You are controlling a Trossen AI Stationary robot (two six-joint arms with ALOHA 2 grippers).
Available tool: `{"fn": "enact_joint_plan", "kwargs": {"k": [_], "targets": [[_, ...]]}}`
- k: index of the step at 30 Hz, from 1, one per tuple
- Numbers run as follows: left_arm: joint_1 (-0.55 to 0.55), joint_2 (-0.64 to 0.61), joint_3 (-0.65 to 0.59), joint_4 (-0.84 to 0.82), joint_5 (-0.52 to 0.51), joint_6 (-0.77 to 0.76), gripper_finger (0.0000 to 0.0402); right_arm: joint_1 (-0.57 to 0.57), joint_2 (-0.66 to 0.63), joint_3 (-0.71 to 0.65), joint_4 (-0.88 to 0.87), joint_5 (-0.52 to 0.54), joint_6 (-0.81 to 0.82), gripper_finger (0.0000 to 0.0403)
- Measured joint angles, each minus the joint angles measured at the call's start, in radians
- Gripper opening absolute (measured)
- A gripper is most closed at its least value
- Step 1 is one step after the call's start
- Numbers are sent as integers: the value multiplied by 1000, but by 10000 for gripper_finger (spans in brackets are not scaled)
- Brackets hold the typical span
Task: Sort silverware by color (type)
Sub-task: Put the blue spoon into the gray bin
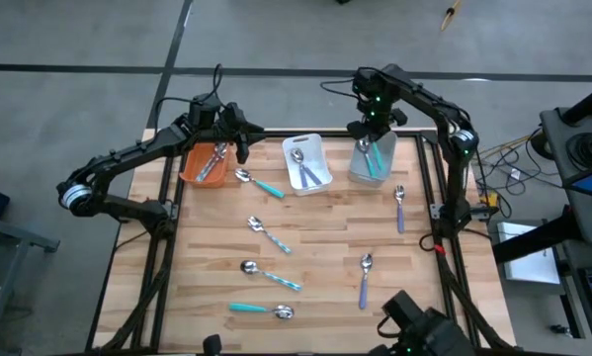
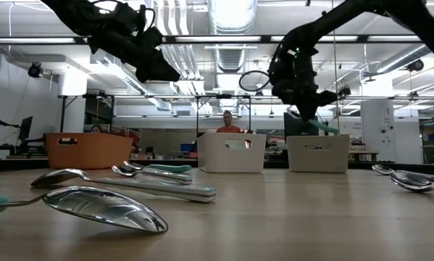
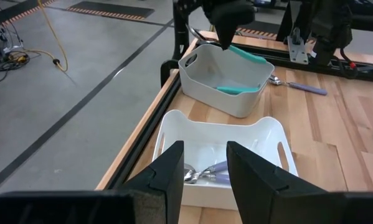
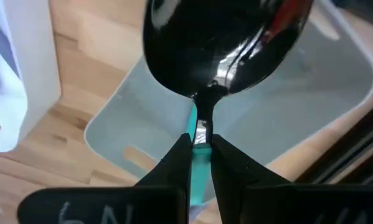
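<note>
My right gripper (image 1: 368,133) hangs over the grey bin (image 1: 372,160) at the far right, shut on a teal-handled spoon (image 4: 226,43). That bin holds one other teal piece (image 3: 236,89). The white bin (image 1: 306,163) holds purple-handled pieces, the orange bin (image 1: 205,163) striped ones. My left gripper (image 3: 205,168) stands open and empty between the orange and white bins. On the table lie a teal spoon (image 1: 259,183), a striped fork (image 1: 269,234), a striped spoon (image 1: 271,275), another teal spoon (image 1: 261,310), a purple fork (image 1: 399,206) and a purple spoon (image 1: 365,277). My right gripper pinches the spoon between its two fingers at the teal handle's top (image 4: 197,146), just behind the metal neck. The fingers come from above, pointing down. The spoon is lifted clear above the grey bin, and its teal handle (image 2: 322,127) slants out below the gripper.
The three bins stand in a row along the far edge. Black frame rails (image 1: 444,213) run along the table's sides. A person (image 2: 227,123) shows in the room beyond the table. Bare wood (image 1: 325,227) lies between the scattered pieces.
</note>
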Motion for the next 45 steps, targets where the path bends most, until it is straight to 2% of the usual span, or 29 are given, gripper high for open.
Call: {"fn": "enact_joint_plan", "kwargs": {"k": [4, 16, 20, 45], "targets": [[0, 0, 0, 0, 0, 0, 102, -8, 52, 36, -33, -49, 12, 29], [0, 0, -3, -14, -3, 37, 102, -16, 114, 48, -30, -67, 81, 29], [0, 0, -5, -15, -3, 48, 102, -16, 117, 47, -31, -17, 91, 29], [0, 0, -12, -4, -3, 52, 102, -6, 117, 46, -17, 65, 131, 29]]}}
